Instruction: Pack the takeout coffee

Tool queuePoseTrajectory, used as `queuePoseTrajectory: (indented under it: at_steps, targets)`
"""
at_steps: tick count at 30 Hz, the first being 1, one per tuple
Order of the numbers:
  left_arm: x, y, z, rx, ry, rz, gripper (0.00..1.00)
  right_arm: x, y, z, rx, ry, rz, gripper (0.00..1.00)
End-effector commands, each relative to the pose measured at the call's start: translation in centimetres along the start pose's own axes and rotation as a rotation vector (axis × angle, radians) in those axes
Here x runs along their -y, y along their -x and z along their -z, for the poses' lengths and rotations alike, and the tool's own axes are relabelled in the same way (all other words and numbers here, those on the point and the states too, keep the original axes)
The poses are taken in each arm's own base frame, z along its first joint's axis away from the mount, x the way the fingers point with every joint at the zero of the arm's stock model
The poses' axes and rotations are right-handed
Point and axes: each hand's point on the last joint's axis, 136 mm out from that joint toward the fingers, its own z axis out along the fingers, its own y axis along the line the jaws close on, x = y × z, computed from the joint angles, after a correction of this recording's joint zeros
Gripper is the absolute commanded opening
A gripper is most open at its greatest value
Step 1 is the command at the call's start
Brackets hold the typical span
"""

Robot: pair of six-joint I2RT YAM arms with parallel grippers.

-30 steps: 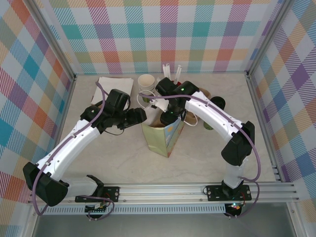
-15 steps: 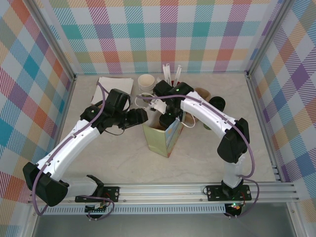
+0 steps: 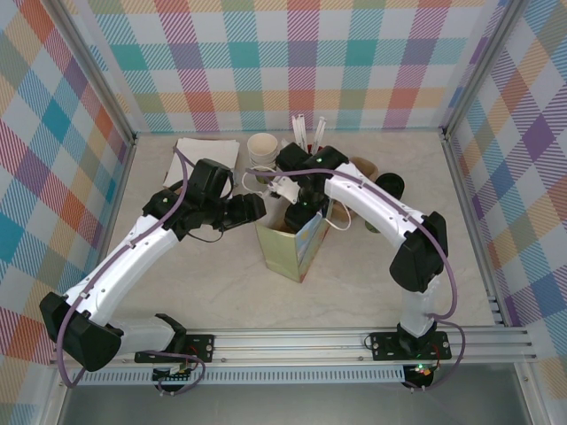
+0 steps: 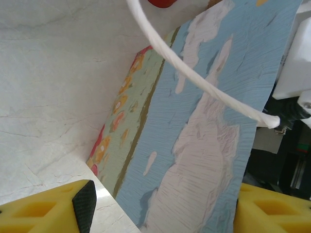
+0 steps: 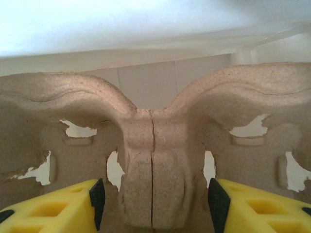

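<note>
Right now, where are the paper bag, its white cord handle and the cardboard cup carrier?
paper bag (image 3: 310, 250), top external view, on its patterned side wall.
white cord handle (image 4: 194, 77), left wrist view, midway along the cord.
cardboard cup carrier (image 5: 141, 155), right wrist view, on its central post.

One paper bag (image 3: 297, 252), one pulp cup carrier (image 5: 150, 160), one black-lidded cup (image 3: 391, 184), one lidless cup stack (image 3: 263, 147), one white paper pile (image 3: 205, 149).

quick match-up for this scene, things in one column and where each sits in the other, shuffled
Things:
1 paper bag
2 pulp carrier
3 napkins
4 cream-lined cups

Places:
a back left corner of the table
b between the right gripper fingers
c standing mid-table
d back edge, just left of the white sticks

Pairs: 1c, 2b, 3a, 4d
</note>
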Motion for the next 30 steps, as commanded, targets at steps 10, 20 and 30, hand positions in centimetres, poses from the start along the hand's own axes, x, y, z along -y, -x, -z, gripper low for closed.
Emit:
queuePoseTrajectory:
  at_steps: [10,20,30]
  targets:
    - [1.0,0.3,1.3,0.022,-0.049,-0.025,0.69,0.6,1.0,2.0,0.049,-0.004,-0.049,0.76]
    - [1.0,0.1,1.3,0.017,-0.048,-0.029,0.72,1.4,2.0,5.1,0.12,-0.02,-0.079,0.86]
    - [1.5,1.1,3.5,0.078,-0.046,-0.06,0.84,2.3,2.9,9.8,0.245,-0.036,-0.147,0.89]
